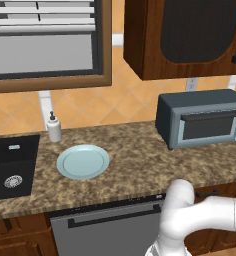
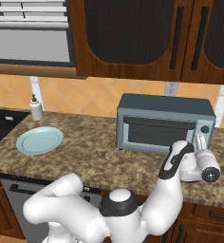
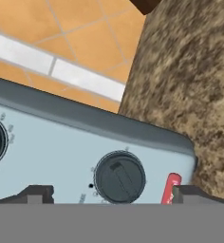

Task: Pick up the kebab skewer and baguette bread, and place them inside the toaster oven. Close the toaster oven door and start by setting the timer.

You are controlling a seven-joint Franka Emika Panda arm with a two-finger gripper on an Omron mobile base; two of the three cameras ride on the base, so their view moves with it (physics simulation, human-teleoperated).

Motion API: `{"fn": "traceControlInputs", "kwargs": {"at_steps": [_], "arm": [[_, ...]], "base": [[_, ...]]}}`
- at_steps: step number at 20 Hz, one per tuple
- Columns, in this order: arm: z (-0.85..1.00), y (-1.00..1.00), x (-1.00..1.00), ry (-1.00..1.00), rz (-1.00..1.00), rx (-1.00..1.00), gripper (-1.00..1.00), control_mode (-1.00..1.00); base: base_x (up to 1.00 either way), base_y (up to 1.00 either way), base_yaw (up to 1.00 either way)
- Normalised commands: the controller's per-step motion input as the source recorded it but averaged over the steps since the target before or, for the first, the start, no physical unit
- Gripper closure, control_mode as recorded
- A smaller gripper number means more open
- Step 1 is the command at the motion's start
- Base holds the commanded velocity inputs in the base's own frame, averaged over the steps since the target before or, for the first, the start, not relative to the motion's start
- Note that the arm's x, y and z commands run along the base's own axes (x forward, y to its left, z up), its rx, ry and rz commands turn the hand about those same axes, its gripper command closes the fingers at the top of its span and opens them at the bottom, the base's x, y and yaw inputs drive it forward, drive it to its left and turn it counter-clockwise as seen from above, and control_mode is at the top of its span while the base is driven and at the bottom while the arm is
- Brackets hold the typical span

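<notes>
Where the left base view looks over the granite counter (image 1: 135,165), the toaster oven (image 1: 202,117) stands at the counter's back right, against the tiled wall, its toaster oven door (image 1: 210,125) shut. A pale blue plate (image 1: 83,161) lies bare near the counter's left middle, a soap dispenser (image 1: 54,127) behind it at the back edge, a dark sink (image 1: 12,165) at the left end.

In the right base view the gripper (image 2: 200,141) is raised in front of the oven's right-side control panel (image 2: 205,134), near the counter's front right.

In the hand view the two finger tips (image 3: 35,193) stand wide apart with nothing between them, flanking a dark knob (image 3: 119,177) on the panel; a red label (image 3: 170,187) sits beside the knob.
</notes>
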Motion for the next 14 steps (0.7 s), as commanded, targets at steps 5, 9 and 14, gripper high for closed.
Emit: {"fn": "traceControlInputs", "kwargs": {"at_steps": [5, 9, 14], "arm": [[-0.11, -0.24, 0.26, 0.0, -0.01, 0.0, -1.0, -1.0], [-0.13, -0.3, 0.2, 0.0, -0.01, 0.0, -1.0, -1.0], [-0.17, -0.22, 0.06, 0.0, -0.01, 0.0, -1.0, -1.0]], "base": [[0.0, 0.0, 0.0], [0.0, 0.0, 0.0], [0.0, 0.0, 0.0]]}}
